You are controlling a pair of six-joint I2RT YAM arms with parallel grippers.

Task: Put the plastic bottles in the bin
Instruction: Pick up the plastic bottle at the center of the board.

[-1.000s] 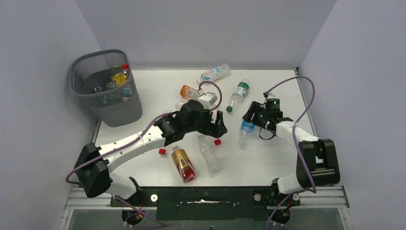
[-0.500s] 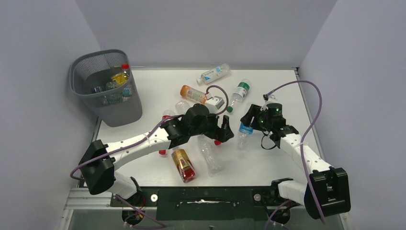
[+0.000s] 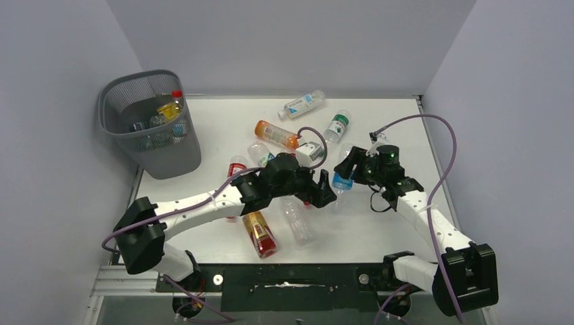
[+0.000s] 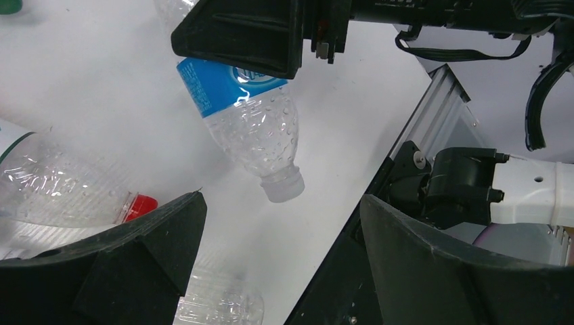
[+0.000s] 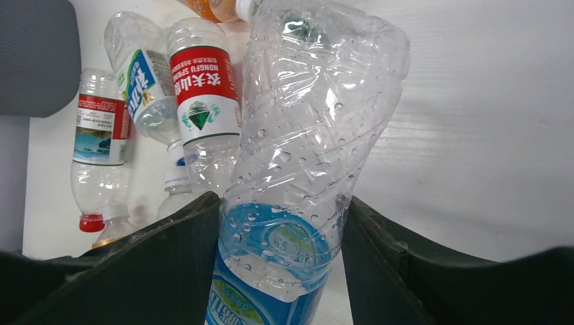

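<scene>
Nearest the arm bases, an amber bottle (image 3: 259, 233) and a crushed clear bottle (image 3: 296, 220) lie on the table (image 3: 386, 230). Just beyond them, the left gripper (image 3: 323, 195) has its fingers spread wide with nothing between them. It faces the blue-labelled bottle (image 4: 247, 115), whose cap end points toward it. The right gripper (image 5: 281, 203) is clamped on that bottle at the label and appears to hold it off the table.

This looks like a handover, and the thin, dented plastic could buckle or slip. If the right fingers release before the left ones close, the bottle falls among the loose ones. The two grippers are also close enough to collide.

Farther off lie an orange bottle (image 3: 276, 134) and a green-labelled bottle (image 3: 336, 126). The bin (image 3: 166, 159) stands at the far left, well apart, with several bottles already inside.
</scene>
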